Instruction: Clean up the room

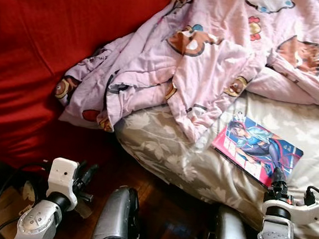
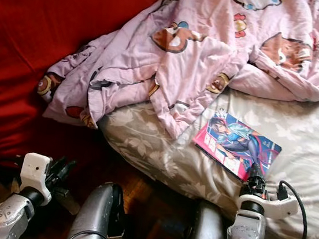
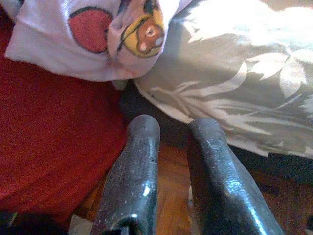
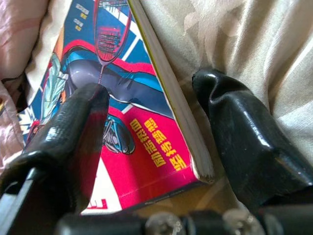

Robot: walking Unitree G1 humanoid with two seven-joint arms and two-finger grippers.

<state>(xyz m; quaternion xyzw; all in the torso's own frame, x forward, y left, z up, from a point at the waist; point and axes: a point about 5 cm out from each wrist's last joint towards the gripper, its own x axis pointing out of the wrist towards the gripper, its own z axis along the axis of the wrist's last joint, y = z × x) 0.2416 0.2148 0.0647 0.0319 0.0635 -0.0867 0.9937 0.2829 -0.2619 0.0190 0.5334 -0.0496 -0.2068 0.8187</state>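
The right gripper (image 4: pixel 151 122) is spread wide at the near corner of the comic book (image 1: pixel 258 148), one finger over its cover, the other beside its edge; the book lies flat on the floral bedsheet (image 1: pixel 167 149), near the pink blanket (image 1: pixel 203 49).

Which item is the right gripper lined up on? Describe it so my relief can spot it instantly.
On the bed's grey leaf-patterned sheet, just below the crumpled pink cartoon blanket, lies a thin book. The right gripper straddles its near corner with fingers open. It is the only flat, glossy thing there, with a bright pink and blue illustrated cover.
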